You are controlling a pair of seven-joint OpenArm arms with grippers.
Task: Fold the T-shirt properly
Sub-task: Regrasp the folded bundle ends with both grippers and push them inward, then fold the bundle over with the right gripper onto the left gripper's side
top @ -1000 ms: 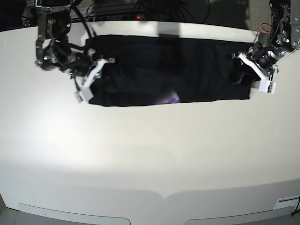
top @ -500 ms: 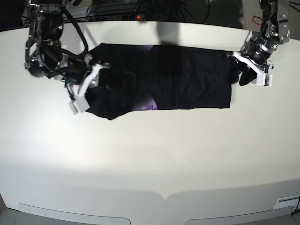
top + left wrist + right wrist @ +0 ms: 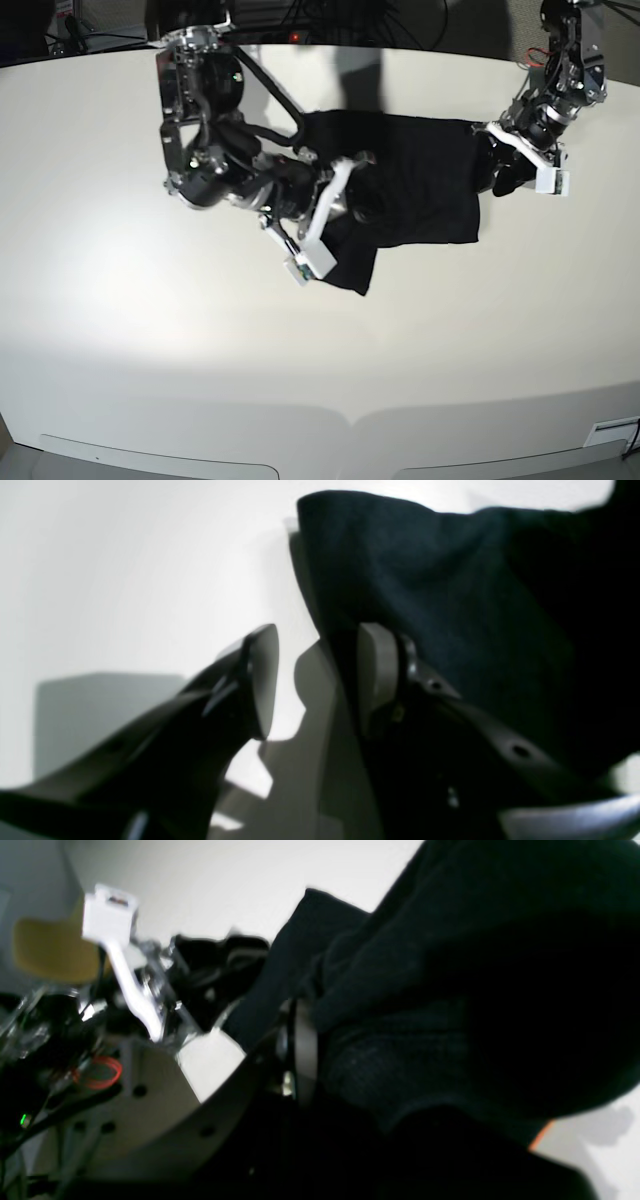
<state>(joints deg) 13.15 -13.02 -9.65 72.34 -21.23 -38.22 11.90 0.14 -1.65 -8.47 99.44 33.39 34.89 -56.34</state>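
Observation:
The black T-shirt (image 3: 420, 185) lies at the back right of the white table (image 3: 300, 360), doubled over itself, and one corner hangs down by the right arm (image 3: 352, 268). My right gripper (image 3: 350, 198) is shut on the shirt's left end and holds it over the middle of the cloth. In the right wrist view one finger pad (image 3: 302, 1050) presses into the bunched cloth (image 3: 450, 990). My left gripper (image 3: 502, 160) is at the shirt's right edge. In the left wrist view its jaws (image 3: 315, 650) stand apart, with the cloth (image 3: 450, 590) against the outer side of the right finger (image 3: 375, 670). A bit of orange print shows at the cloth's lower edge in the right wrist view.
Cables and a small red light (image 3: 296, 37) run along the table's back edge. The left arm (image 3: 125, 980) and a yellow chair (image 3: 45, 950) show in the right wrist view. A seam (image 3: 350, 420) runs along the table's front.
My right gripper has carried the shirt's left end far to the right over the rest, so the shirt is shorter. The left gripper has stayed at the right edge. The purple print no longer shows.

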